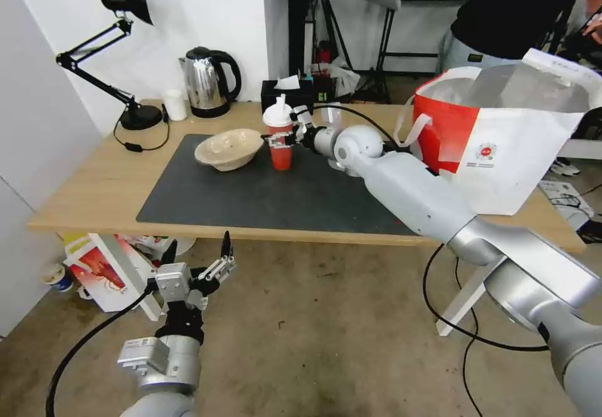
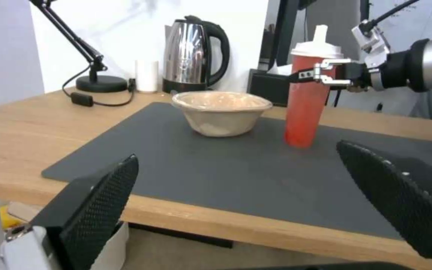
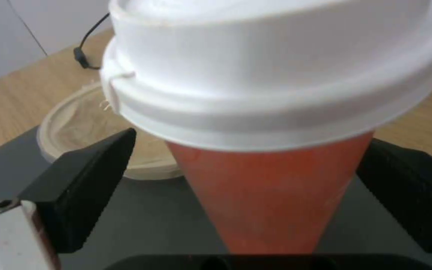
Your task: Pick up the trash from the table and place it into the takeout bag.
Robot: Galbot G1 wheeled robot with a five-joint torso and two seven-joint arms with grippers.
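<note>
Head view shows the table (image 1: 94,191), a light-wood top carrying a dark grey mat (image 1: 263,197); all positions below are given relative to this mat.

1. The takeout bag (image 1: 508,147) stands upright on the wood just beyond the mat's right edge. Its mouth is open and the silver lining is visible. A white strap handle hangs on the side facing the mat.

2. The right arm reaches across the mat's right rear corner. The right gripper (image 1: 280,139) is at the drink cup, above the mat's rear half.

3. The left arm is parked low, in front of the table's near edge with its gripper above the level of the mat. The left gripper (image 1: 195,255) points forward toward the table with its fingers (image 2: 98,204) spread wide apart, holding nothing.

4. The beige bowl (image 1: 229,148) sits upright on the mat's rear portion, left of centre.

5. The red drink cup (image 1: 281,143) with its white domed lid stands upright on the mat, just to the right of the beige bowl and apart from it. Its base rests on the mat.

6. Right wrist view: the black fingers (image 3: 83,187) flank the cup body below the lid, one on each side. A visible gap remains at each side, so the jaws are apart and not clamped on the cup.
</note>
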